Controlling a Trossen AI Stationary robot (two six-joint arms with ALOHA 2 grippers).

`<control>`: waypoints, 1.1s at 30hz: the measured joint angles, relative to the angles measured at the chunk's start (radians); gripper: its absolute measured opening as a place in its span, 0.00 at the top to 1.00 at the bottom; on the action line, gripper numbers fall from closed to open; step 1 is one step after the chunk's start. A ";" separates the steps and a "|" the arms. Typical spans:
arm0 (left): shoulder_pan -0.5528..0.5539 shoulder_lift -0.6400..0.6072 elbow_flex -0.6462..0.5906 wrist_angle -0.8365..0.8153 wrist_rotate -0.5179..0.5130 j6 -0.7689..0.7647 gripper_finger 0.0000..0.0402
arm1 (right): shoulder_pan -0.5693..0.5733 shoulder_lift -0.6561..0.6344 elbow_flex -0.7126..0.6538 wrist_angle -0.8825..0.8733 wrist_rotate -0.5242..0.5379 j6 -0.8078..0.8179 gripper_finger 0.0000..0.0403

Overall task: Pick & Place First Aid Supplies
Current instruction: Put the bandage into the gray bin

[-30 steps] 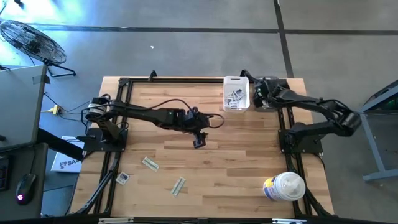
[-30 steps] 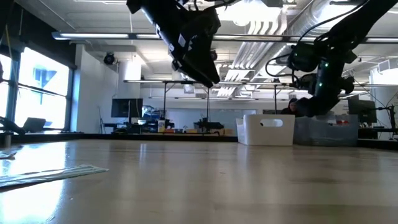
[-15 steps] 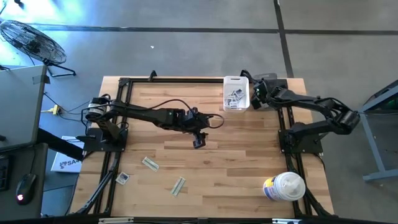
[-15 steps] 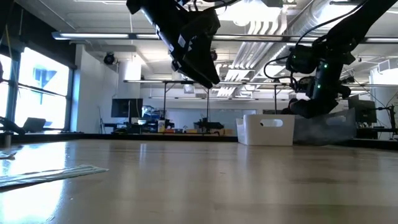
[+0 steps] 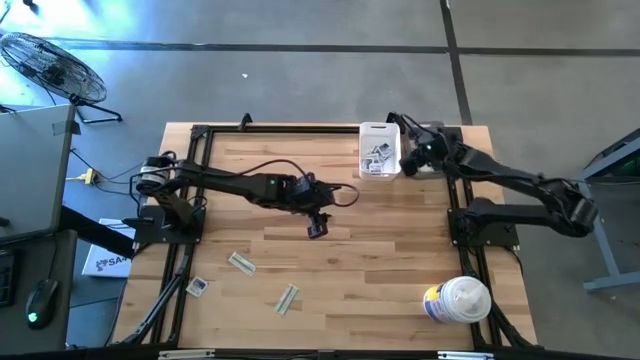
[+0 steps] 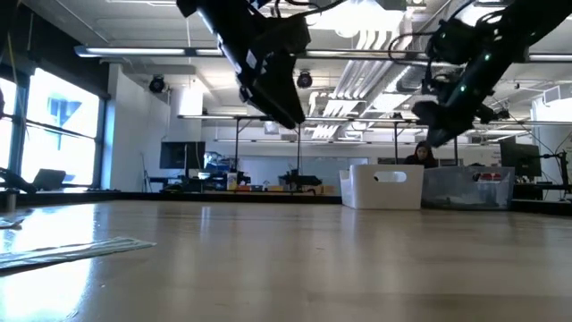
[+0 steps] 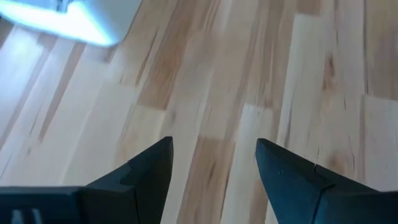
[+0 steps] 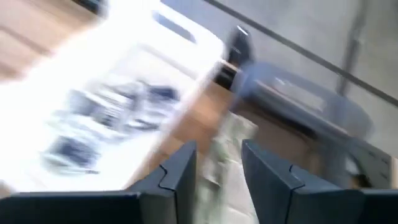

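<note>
**Bin partly filled, three packets left on the table**

The white bin at the far edge of the table already holds several small packets, so part of the job looks done. The right gripper hangs just beside the bin's right wall, raised above the tabletop. In the right wrist view its fingers stand apart with a pale green strip blurred in the gap between them; whether the strip is loose or resting against a finger cannot be told, nor whether it is over the bin or beside it.

Left on the near-left part of the table are two narrow strips and, and one square white packet, all well apart from the bin.

The left gripper hovers over bare wood near the middle of the table, fingers spread wide and empty; it sits between the bin and the remaining packets, nearer the strips. Judged from this, those three still need collecting
</note>
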 joint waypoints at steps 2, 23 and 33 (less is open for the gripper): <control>-0.007 -0.022 0.000 -0.049 -0.003 -0.026 0.43 | 0.032 -0.042 0.000 0.019 -0.051 -0.005 0.70; -0.296 -0.102 -0.238 -0.501 0.153 -0.921 0.43 | 0.528 0.010 0.000 0.540 -0.435 -0.241 0.70; -0.459 -0.101 -0.251 -0.469 0.189 -1.239 0.43 | 0.539 0.077 0.000 0.537 -0.423 -0.231 0.70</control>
